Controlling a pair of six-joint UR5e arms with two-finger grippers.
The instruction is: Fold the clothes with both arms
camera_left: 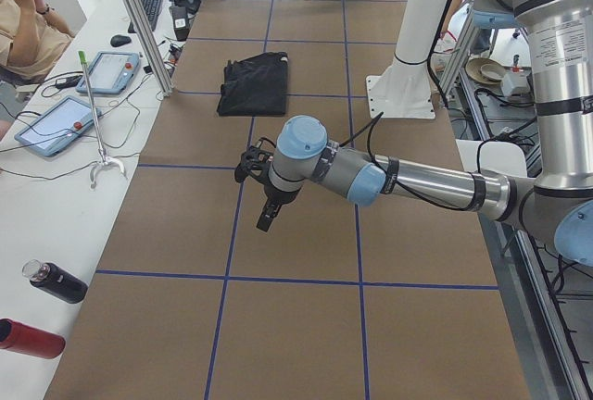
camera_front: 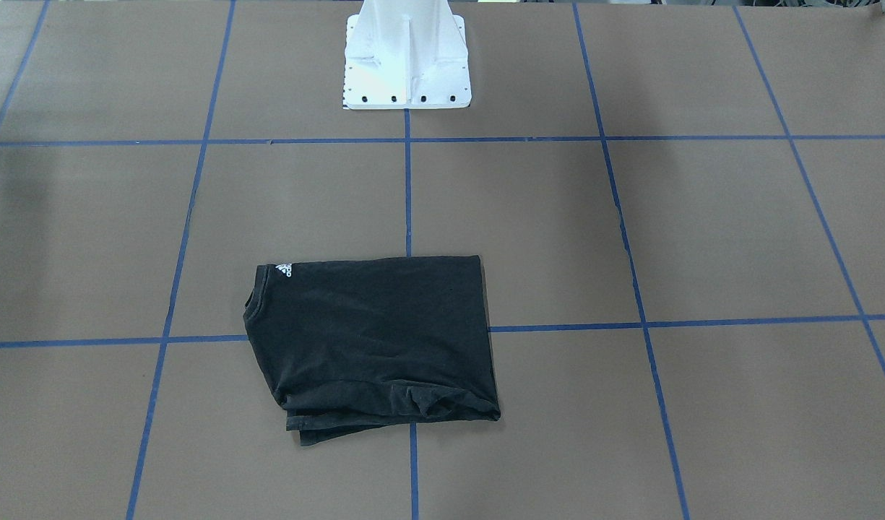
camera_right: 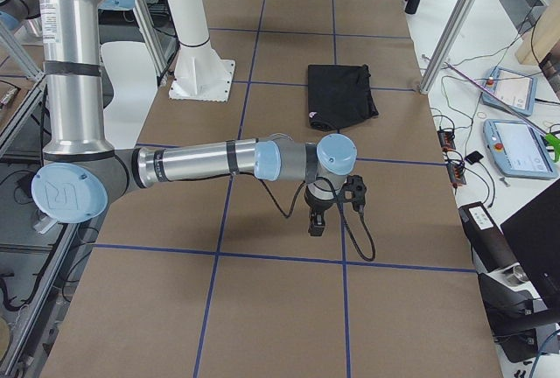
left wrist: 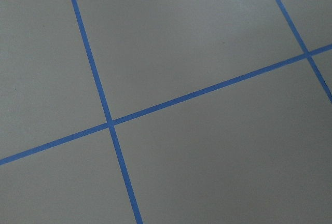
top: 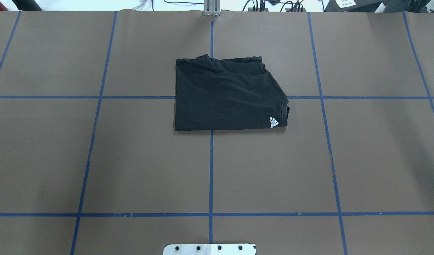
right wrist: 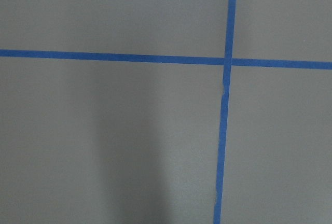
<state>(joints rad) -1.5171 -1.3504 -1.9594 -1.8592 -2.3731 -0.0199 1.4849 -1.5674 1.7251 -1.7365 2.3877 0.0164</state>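
The folded t-shirt (top: 227,95) is laid far on the bench (top: 362,159), well apart from the left end effector (camera_left: 265,220) and right end effector (camera_right: 315,225); both are wide open.

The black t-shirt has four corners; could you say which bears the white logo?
The black t-shirt's near right corner, by the collar, shows the white logo; the others are plain.

Overhead and front cameras are looking steeply down on the surface (top: 149,170) from opposite sides, sharing the t-shirt (top: 225,95) and white pedestal (camera_front: 406,54). Two end cameras are looking along it from farther off. Wrist cameras are facing the tape grid (left wrist: 109,124) closely.
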